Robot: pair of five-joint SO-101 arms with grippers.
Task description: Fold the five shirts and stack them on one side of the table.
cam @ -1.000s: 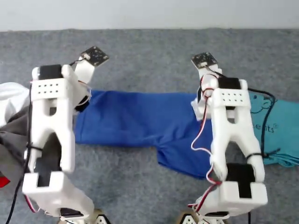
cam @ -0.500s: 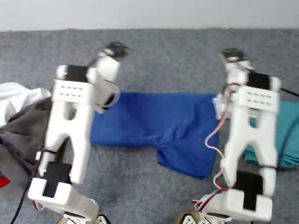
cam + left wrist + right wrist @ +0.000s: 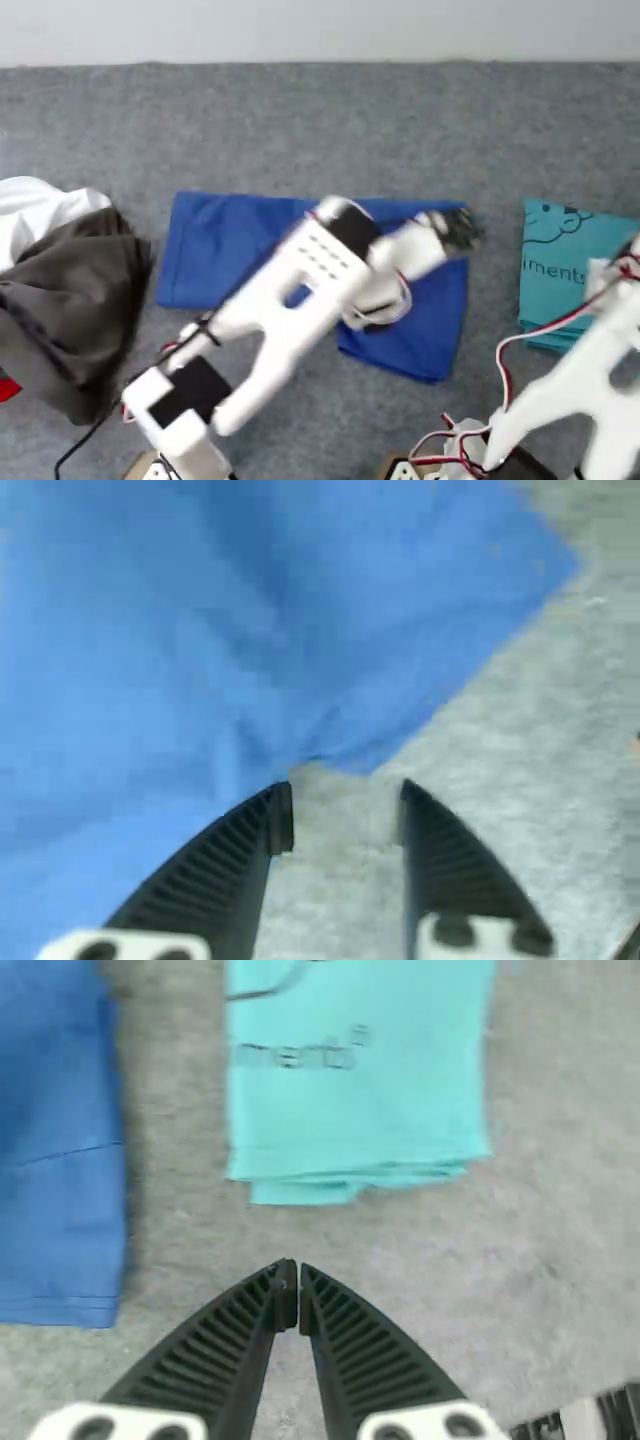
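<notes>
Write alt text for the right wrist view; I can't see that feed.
The right claw hangs shut above the grey table, holding nothing. Just ahead of it lies a folded teal shirt, with the edge of a blue shirt beside that.

A robotics lab bench: grey carpeted table [image 3: 300, 120] against a white wall [image 3: 300, 30].

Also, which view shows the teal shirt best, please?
The right wrist view: the folded teal shirt lies nearly whole there, its layered edge visible. The high view cuts it at the frame's edge, partly behind an arm. The left wrist view faces the blue shirt.
</notes>
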